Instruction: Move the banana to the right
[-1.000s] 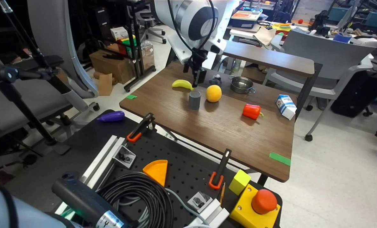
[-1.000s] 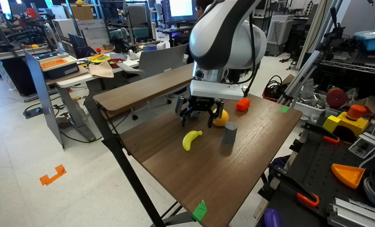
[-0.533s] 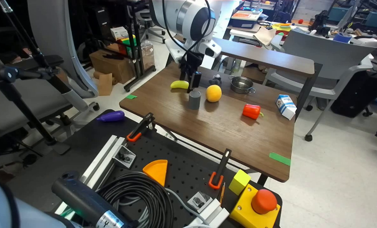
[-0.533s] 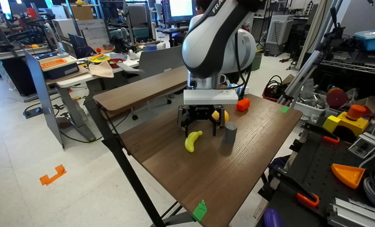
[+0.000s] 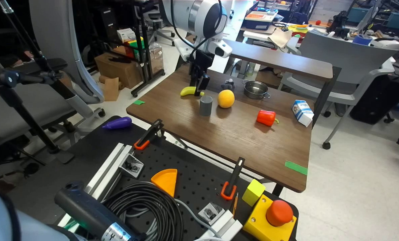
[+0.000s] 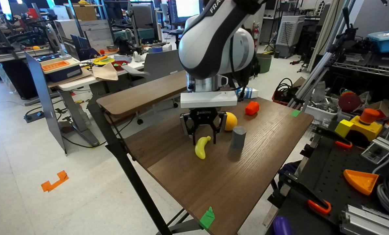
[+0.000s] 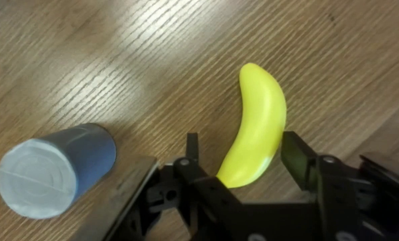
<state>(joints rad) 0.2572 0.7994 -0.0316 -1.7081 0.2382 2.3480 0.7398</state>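
The yellow banana (image 5: 187, 90) lies on the wooden table in both exterior views; it also shows in an exterior view (image 6: 200, 148) and the wrist view (image 7: 262, 117). My gripper (image 6: 204, 140) points down over its stem end, low near the tabletop. In the wrist view, the gripper (image 7: 239, 142) is partly open, with the banana between its fingers. The right finger's tip is against or very close to the banana's outer curve. A gap shows between the left finger and the banana. Part of the banana's near end is hidden behind the left finger linkage.
A grey cylinder (image 5: 205, 106) stands close to the gripper, also seen in the wrist view (image 7: 38, 177). An orange (image 6: 231, 121) is near it. A red pepper (image 5: 266, 117), a metal pot (image 5: 257, 90), a grey toy (image 5: 228, 85) and a carton (image 5: 302, 112) are on the table.
The gripper has come down around the banana's stem end and its fingers have moved closer together. The banana has turned slightly, its free end swinging toward the cylinder side in an exterior view.
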